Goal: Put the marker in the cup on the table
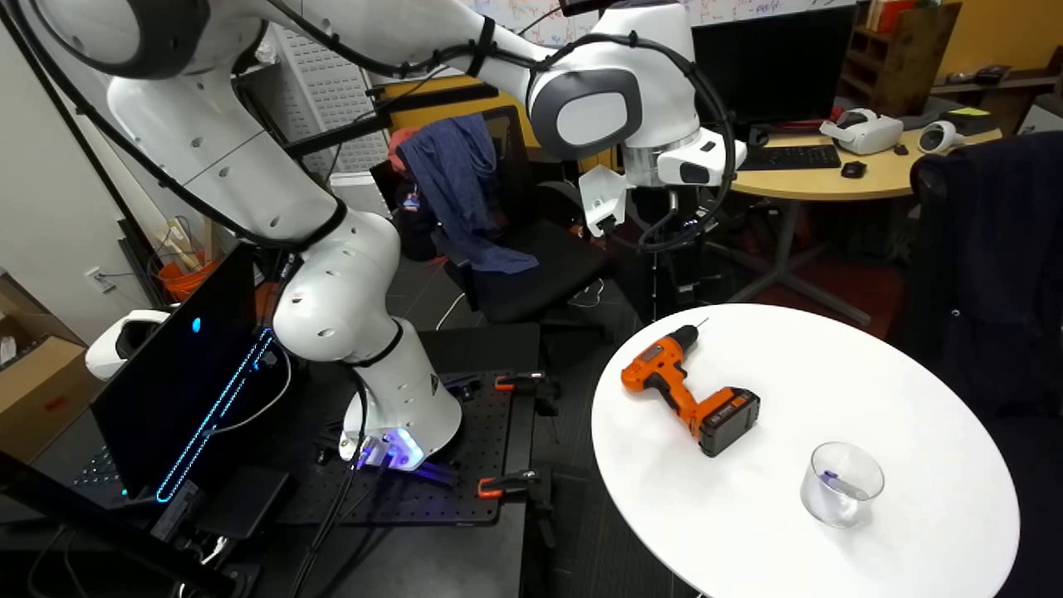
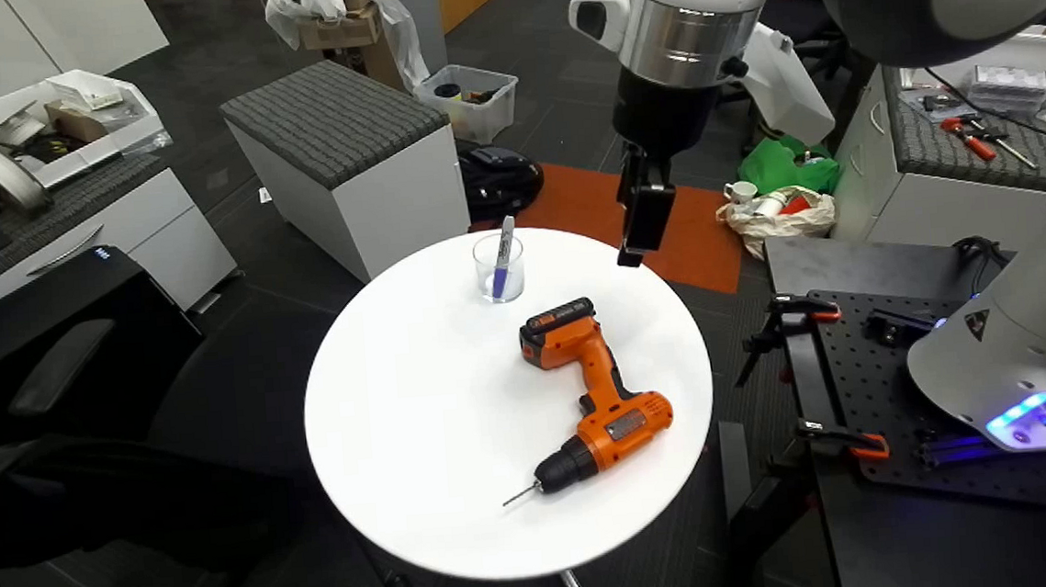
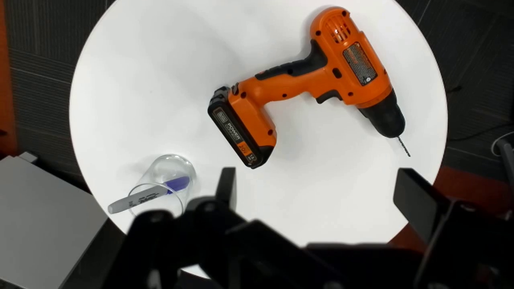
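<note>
The marker, grey with a purple-blue end, leans inside the clear cup, purple end down. The marker [image 2: 505,249] pokes out above the rim of the cup [image 2: 483,273] in an exterior view. In the wrist view the marker [image 3: 140,198] crosses the rim of the cup [image 3: 166,163] at lower left. The cup [image 1: 815,502] stands upright on the round white table [image 1: 922,415], near its edge. My gripper [image 3: 316,188] is open with nothing between its fingers. It hangs above the table's edge, apart from the cup, and also shows in an exterior view [image 2: 636,230].
An orange-and-black drill [image 2: 597,371] lies on the table beside the cup; it also shows in the wrist view [image 3: 289,86]. A dark chair [image 1: 531,266] with a blue cloth and a tan desk [image 1: 805,178] stand behind the table. Clamps [image 2: 842,441] sit on the robot's black bench.
</note>
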